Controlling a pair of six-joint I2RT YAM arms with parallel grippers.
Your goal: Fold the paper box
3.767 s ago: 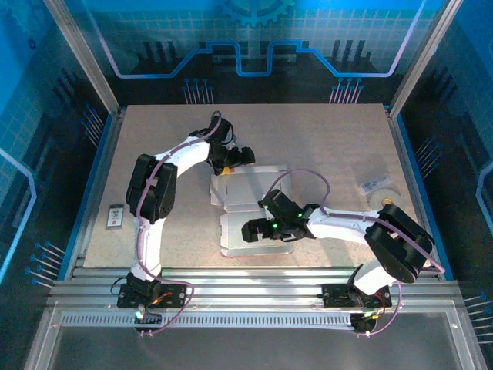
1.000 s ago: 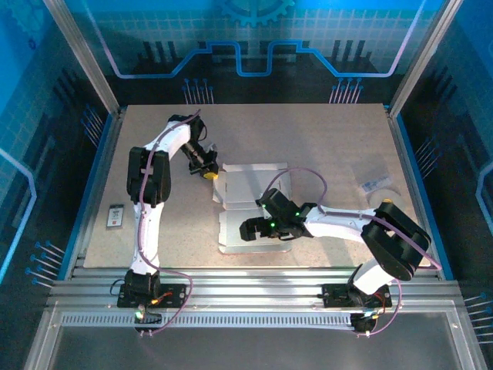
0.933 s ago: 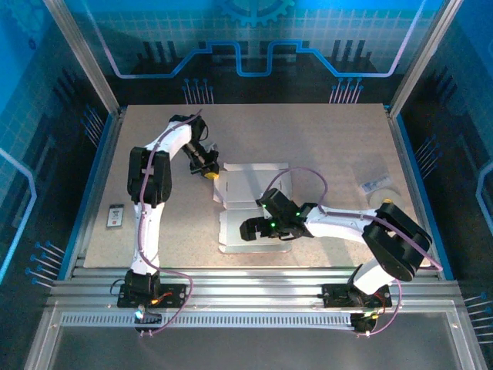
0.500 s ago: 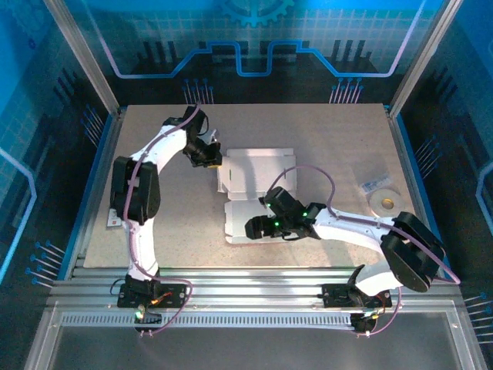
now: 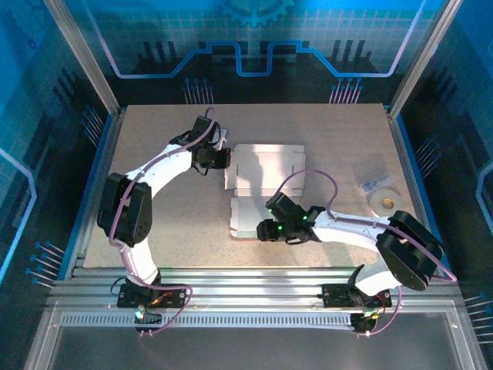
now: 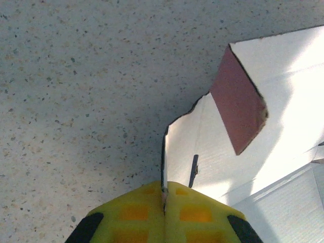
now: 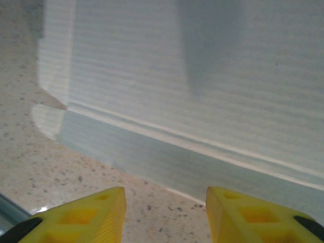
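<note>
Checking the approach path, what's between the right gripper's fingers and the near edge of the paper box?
Just bare speckled table. The right wrist view shows it between the right gripper and the paper box, nothing else there.

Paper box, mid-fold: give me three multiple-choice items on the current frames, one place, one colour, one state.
1. Where is the tape roll relative to the paper box? A on it; B to its right, apart; C to its left.
2. What colour is the turned-over flap in the left wrist view? A green; B blue; C reddish pink.
3. What is the left gripper doing? A pinching a box flap's edge; B hanging open; C holding the tape roll.
Answers: 1 B, the roll lies apart, right of the box. 2 C, its outer face shows reddish pink against the white inside. 3 A, its jaws meet on the thin cardboard edge.
</note>
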